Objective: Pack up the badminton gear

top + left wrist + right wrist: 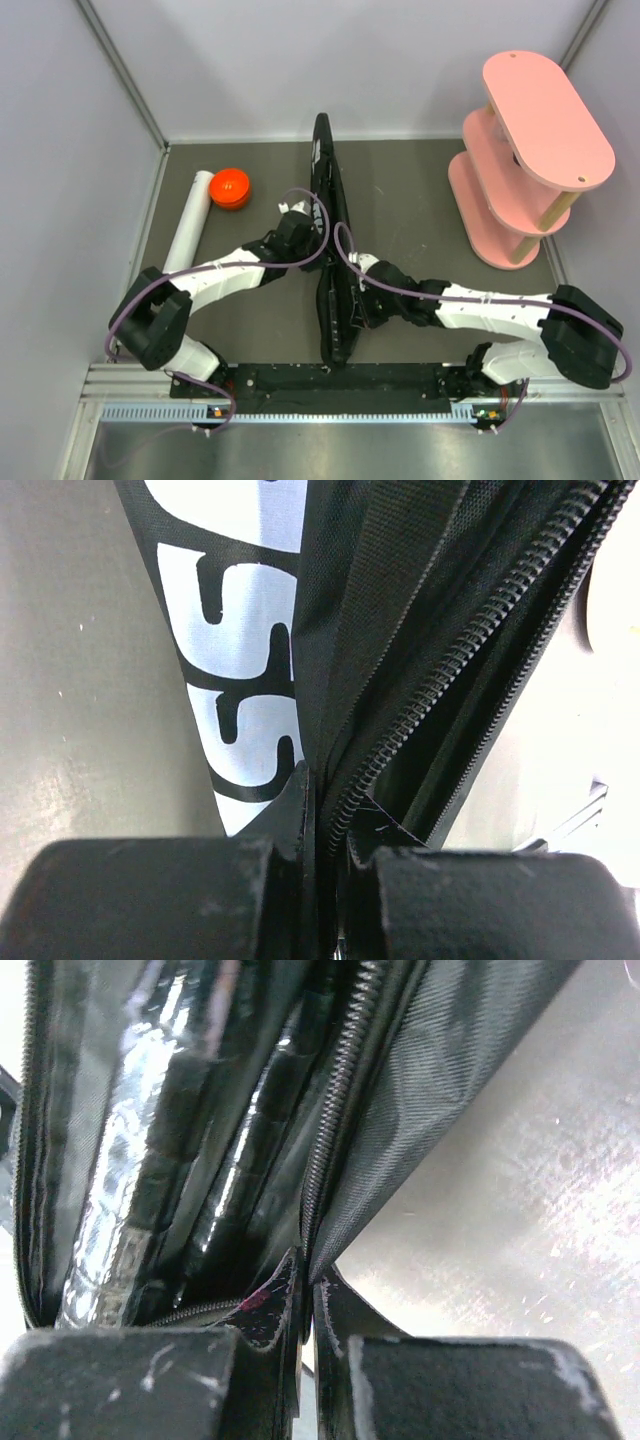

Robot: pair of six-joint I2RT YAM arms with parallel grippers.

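Bag (326, 165) stands on edge mid-table, left gripper (322, 852) and right gripper (308, 1322) each pinching a zipper-side flap; they should likely part evenly, keeping the fabric taut, so it doesn't tip.

Grey table (400, 200), white tube (190, 225) and orange cap (230, 188) left — black bag (322, 140) centre, pink shelf (545, 120) right

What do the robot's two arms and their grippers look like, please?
Both the left arm and the right arm have white link shells between chunky black joint housings. A greyish-purple cable loops along each. The left gripper has blocky matte black fingers. The right gripper has the same, with pale scuffs. No markings are visible.
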